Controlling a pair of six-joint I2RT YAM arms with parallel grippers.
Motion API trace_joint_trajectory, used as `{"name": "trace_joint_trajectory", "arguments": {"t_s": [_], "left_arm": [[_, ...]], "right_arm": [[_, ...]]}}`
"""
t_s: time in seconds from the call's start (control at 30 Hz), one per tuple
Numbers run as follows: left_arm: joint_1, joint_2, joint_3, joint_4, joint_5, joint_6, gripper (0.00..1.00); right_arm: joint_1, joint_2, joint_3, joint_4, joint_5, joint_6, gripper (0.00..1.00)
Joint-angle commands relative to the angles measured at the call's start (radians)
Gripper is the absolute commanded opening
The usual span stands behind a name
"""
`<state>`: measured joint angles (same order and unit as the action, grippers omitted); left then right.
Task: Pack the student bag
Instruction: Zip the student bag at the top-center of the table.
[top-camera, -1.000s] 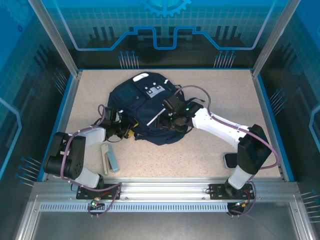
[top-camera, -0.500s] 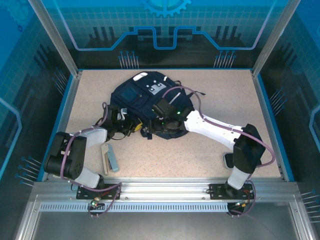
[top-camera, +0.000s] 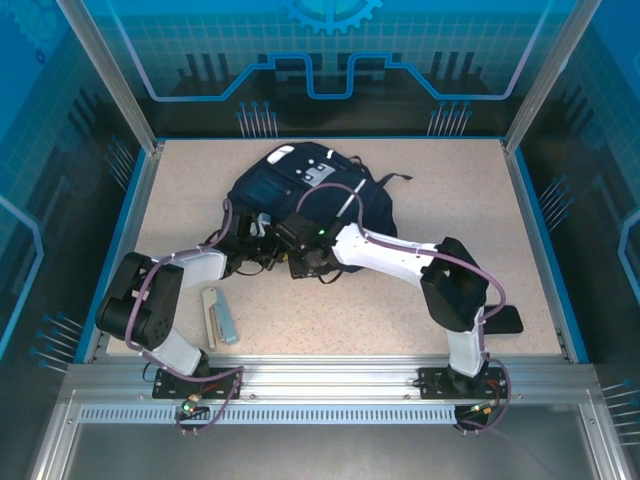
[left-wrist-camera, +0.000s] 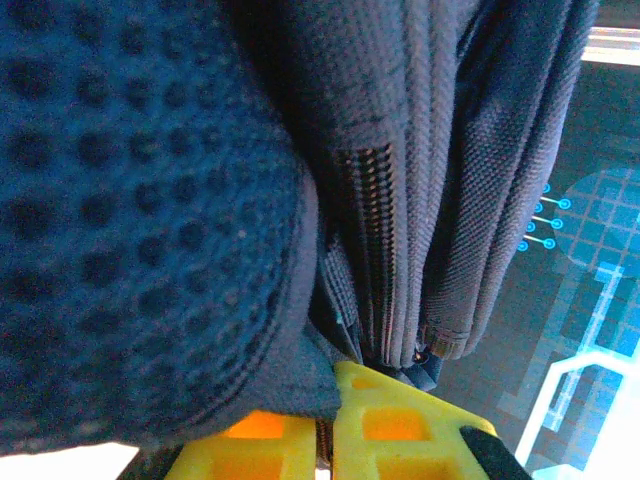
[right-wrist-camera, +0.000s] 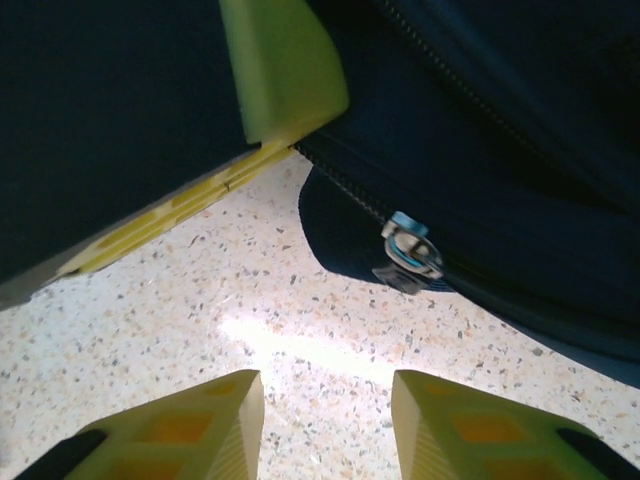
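The student bag (top-camera: 320, 195), a big navy backpack with a white-grey patch, lies at the middle of the table. My left gripper (top-camera: 272, 254) is at its near-left edge. In the left wrist view that gripper (left-wrist-camera: 330, 405) is shut on a fold of the student bag (left-wrist-camera: 200, 230) beside its zipper (left-wrist-camera: 372, 250). My right gripper (top-camera: 306, 264) sits just to the right of it, at the bag's front edge. Over the speckled table, the right gripper (right-wrist-camera: 325, 400) stands open with nothing between its fingers. A silver-blue zipper pull (right-wrist-camera: 410, 250) lies just ahead, and a left fingertip (right-wrist-camera: 280, 70) shows beyond it.
A flat grey-and-blue item (top-camera: 220, 316) lies on the table (top-camera: 400, 320) near the left arm. A black flat object (top-camera: 502, 320) rests near the right arm's base. Blue rails (top-camera: 135, 235) and glass walls enclose the table.
The left gripper has shut on the bag's edge. The right arm has swung left across the bag to its front edge, its jaws narrowing. The bag's near side has bunched toward the back.
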<state>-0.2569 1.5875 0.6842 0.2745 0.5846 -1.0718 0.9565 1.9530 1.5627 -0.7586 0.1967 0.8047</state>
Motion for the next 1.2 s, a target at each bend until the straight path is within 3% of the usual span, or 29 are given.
{"name": "trace_joint_trajectory", "arguments": {"t_s": [0.0,0.3,0.67,1.0,1.17], "left_arm": [[-0.012,0.001,0.044,0.029,0.049,0.005,0.1],[-0.013,0.014,0.045,0.02,0.049,0.003,0.1],[-0.016,0.028,0.053,0.03,0.049,-0.008,0.07],[-0.016,0.021,0.062,-0.032,-0.004,0.003,0.03],[-0.011,0.019,0.081,-0.106,-0.044,0.028,0.0]], "right_arm": [[0.0,0.038,0.051,-0.035,0.07,0.028,0.34],[0.002,0.115,0.144,-0.151,0.262,0.089,0.31],[0.002,0.166,0.201,-0.192,0.357,0.092,0.31],[0.01,0.15,0.174,-0.262,0.432,0.088,0.11],[0.0,0.08,0.083,-0.268,0.446,0.088,0.08]]}}
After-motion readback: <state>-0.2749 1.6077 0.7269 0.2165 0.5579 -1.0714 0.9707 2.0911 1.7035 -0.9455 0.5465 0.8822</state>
